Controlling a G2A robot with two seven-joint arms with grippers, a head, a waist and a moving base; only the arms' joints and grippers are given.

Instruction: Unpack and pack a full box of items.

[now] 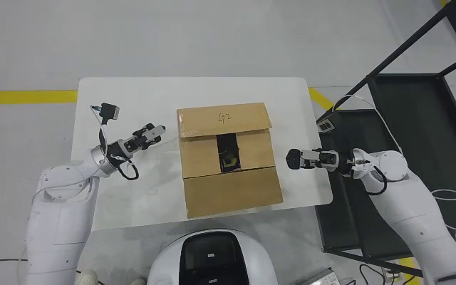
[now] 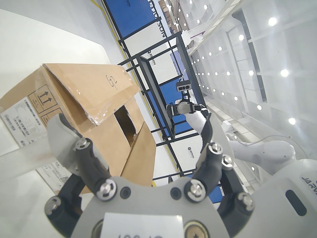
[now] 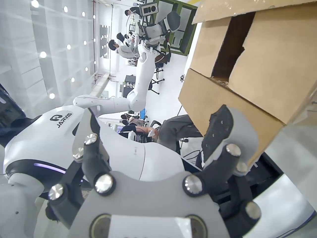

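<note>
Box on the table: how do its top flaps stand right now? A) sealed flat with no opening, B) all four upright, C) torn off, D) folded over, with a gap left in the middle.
D: the box is folded over on top, and a dark opening remains at the centre, through which something inside shows.

**Bright, even light from overhead**

In the top view the white surface (image 1: 121, 100) is lit brightly and evenly, while the opening (image 1: 228, 152) of the box (image 1: 228, 189) at the centre of the frame is left dark. Rows of ceiling lamps (image 2: 272, 21) are rendered as glaring white spots in both wrist views. There the straight bars of the black rack (image 2: 146, 75) are bowed by strong wide-angle distortion.
</note>
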